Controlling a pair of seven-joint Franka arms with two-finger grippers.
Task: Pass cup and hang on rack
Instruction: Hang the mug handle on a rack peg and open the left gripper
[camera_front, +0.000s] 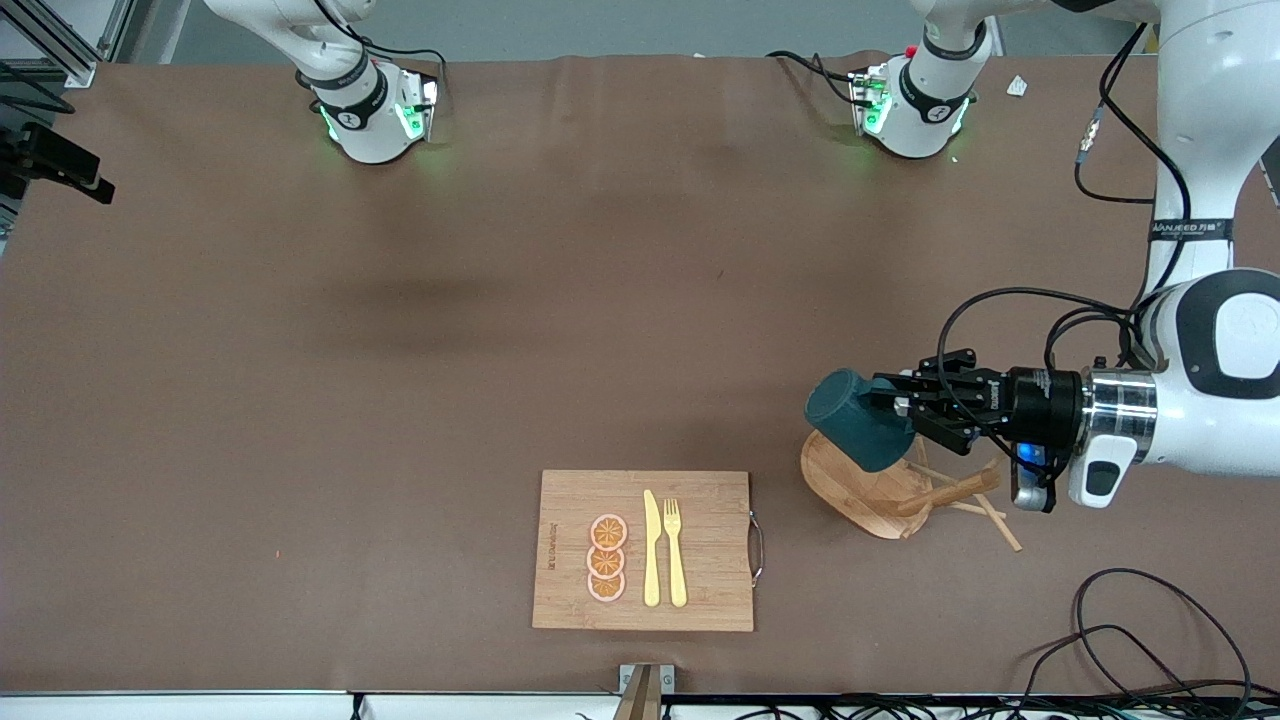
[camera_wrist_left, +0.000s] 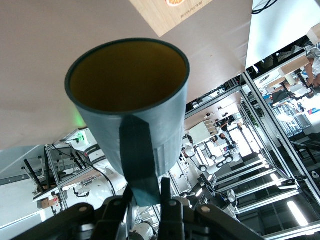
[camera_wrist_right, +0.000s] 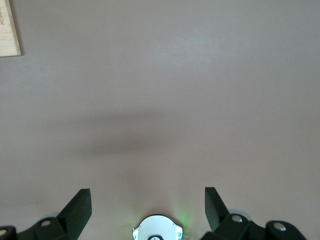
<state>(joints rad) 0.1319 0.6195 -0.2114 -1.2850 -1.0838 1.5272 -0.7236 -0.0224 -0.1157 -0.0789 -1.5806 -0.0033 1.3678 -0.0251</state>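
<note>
The dark teal cup (camera_front: 860, 420) hangs tilted in the air, its base turned toward the right arm's end of the table. My left gripper (camera_front: 897, 402) is shut on its handle and reaches in level from the left arm's end. The left wrist view shows the cup (camera_wrist_left: 150, 135), with its yellowish inside, and its handle strap between the jaws of the left gripper (camera_wrist_left: 145, 189). Directly under the cup is the wooden rack (camera_front: 865, 488). Its oval base looks tipped up, and its post and pegs (camera_front: 965, 492) point toward the left arm's end. My right gripper (camera_wrist_right: 147, 200) is open and empty, above bare table near its own base.
A wooden cutting board (camera_front: 710, 560) with a yellow knife (camera_front: 651, 550), a fork (camera_front: 675, 550) and orange slices (camera_front: 606, 558) lies near the front edge, beside the rack toward the right arm's end. Black cables (camera_front: 1150, 630) loop at the near corner by the left arm.
</note>
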